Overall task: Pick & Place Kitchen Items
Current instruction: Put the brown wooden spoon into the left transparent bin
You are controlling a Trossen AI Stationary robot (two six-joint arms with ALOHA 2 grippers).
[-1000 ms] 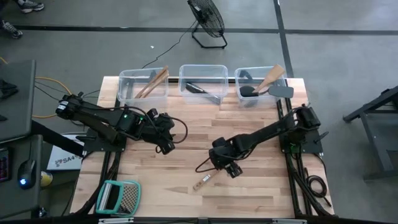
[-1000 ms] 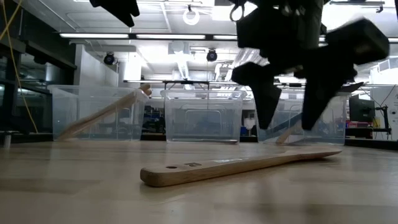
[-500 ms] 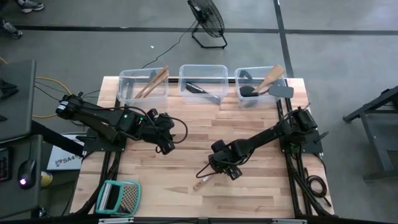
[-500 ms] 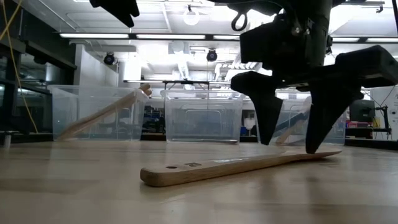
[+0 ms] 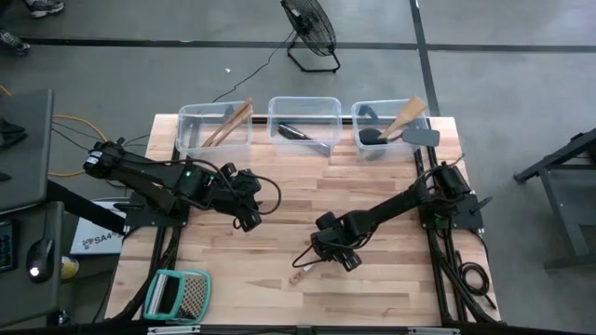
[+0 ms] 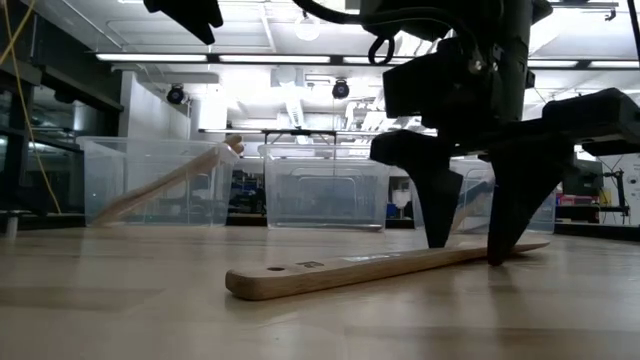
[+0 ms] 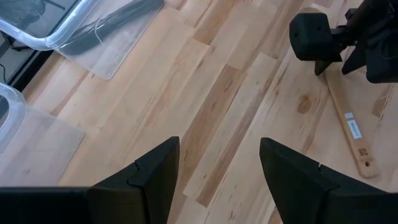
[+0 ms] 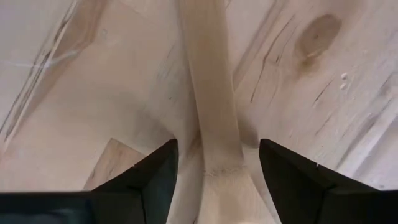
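A pale wooden spatula with a long flat handle (image 6: 390, 266) is lying flat on the butcher-block wooden table (image 5: 391, 293), a little toward the front edge from the table's middle. A hole and a small white label are seen near the end of its handle in the left wrist view (image 7: 349, 118). The right gripper (image 6: 468, 250) is lowered over the spatula's far part with its fingers spread apart, one dark finger (image 8: 146, 180) on each side of the wood; the tips are down at the table surface and nothing is clamped yet. In the high view this gripper (image 5: 328, 256) is seen over the spatula (image 5: 304, 273), hiding all but its handle end.

The left gripper (image 5: 248, 219) is held above the table left of the middle, its fingers (image 7: 152, 177) parted and empty.

Along the back edge three clear plastic bins are lined up. In the left bin (image 5: 189, 136) pale wooden utensils (image 5: 229, 125) are leaned against the wall. In the middle bin (image 5: 304, 105) a black utensil (image 5: 296, 132) is lying. In the right bin (image 5: 358, 115) a wooden spatula (image 5: 406, 116) and black utensils (image 5: 376, 136) are held. A teal-framed flat grater (image 5: 178, 295) is lying at the front left corner.
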